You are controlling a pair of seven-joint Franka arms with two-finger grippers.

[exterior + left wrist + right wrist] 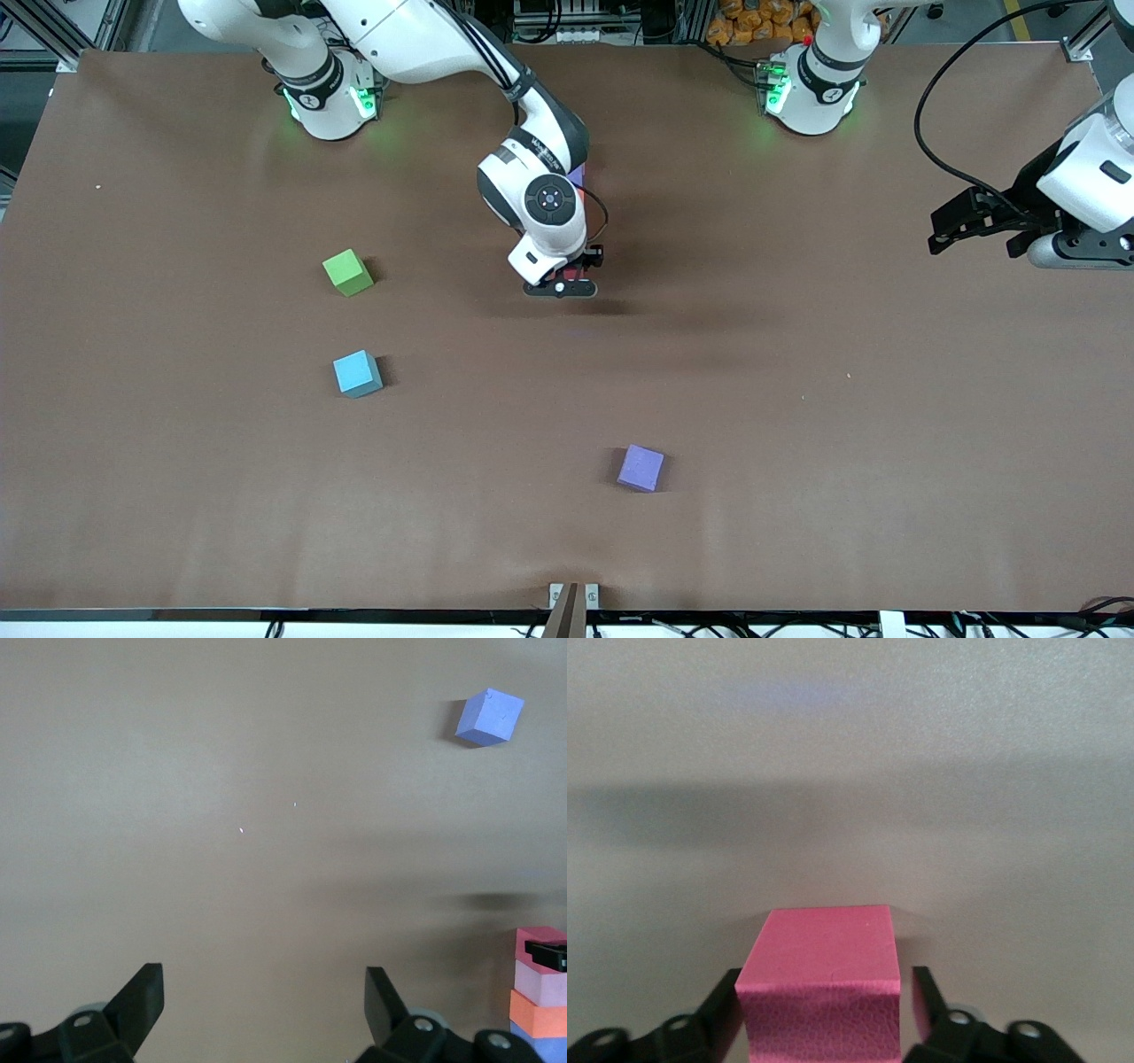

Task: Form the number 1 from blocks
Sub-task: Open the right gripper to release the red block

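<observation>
- The right claw (562, 285), at the centre of the front view, is down on the bench (797, 443), its fingers just beside the pink block (819, 988) between them.
- In the left wrist view, blocks lie in a row: pink, paler pink block (542, 985), orange block (539, 1017).
- Green block (347, 272), light blue block (357, 373) and purple block (640, 467) sit loose, well apart.
- The left claw (264, 999) waits at the right edge, spread apart.

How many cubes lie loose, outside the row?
3. Matte green cube toward the right arm's end; light blue cube nearer the camera than it; purple cube nearest the camera. Right pincer covers the row, possibly hiding more; left pincer waits aside.
</observation>
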